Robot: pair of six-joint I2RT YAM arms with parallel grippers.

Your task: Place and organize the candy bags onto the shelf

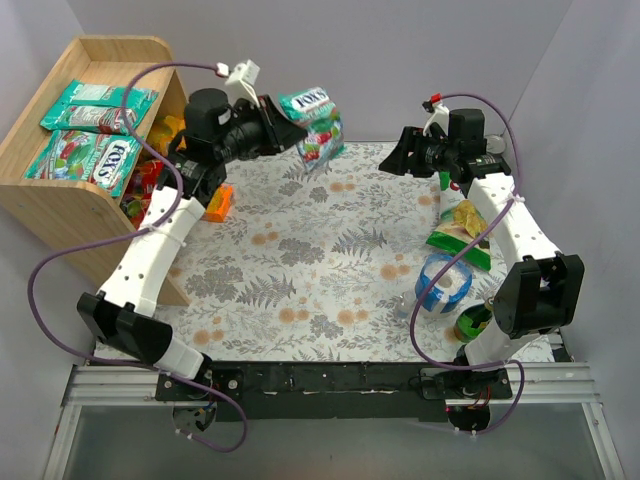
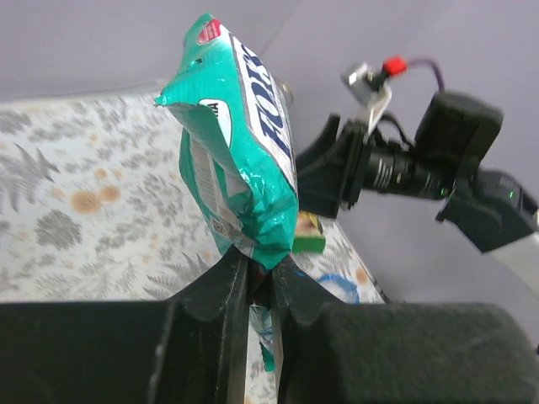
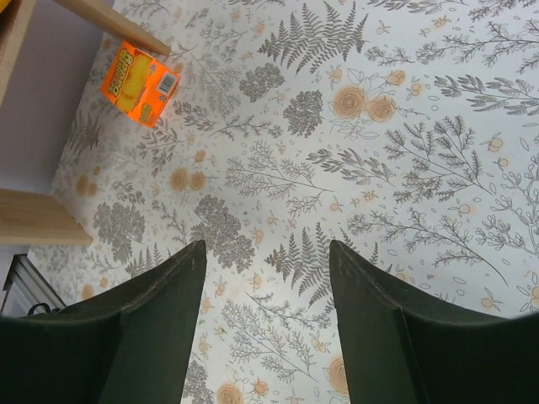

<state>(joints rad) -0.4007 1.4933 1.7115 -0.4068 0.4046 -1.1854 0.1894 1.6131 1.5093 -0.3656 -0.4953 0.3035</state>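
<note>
My left gripper [image 1: 285,128] is shut on the bottom edge of a teal candy bag [image 1: 312,122] and holds it high above the table, right of the wooden shelf [image 1: 60,205]. In the left wrist view the bag [image 2: 244,160] stands upright out of the closed gripper [image 2: 259,268]. Two teal bags [image 1: 98,108] [image 1: 85,158] lie on the shelf's top tier. Red and yellow packets [image 1: 150,180] sit in the lower tier. An orange-yellow packet [image 1: 218,202] lies on the table beside the shelf and also shows in the right wrist view [image 3: 140,82]. My right gripper [image 1: 400,158] is open and empty above the table [image 3: 268,252].
A green-and-white snack bag [image 1: 462,225], a blue-and-white roll [image 1: 446,283] and a small green object [image 1: 473,322] lie along the right side by the right arm. The floral cloth [image 1: 320,260] covers the table. The shelf's edge [image 3: 34,227] shows in the right wrist view.
</note>
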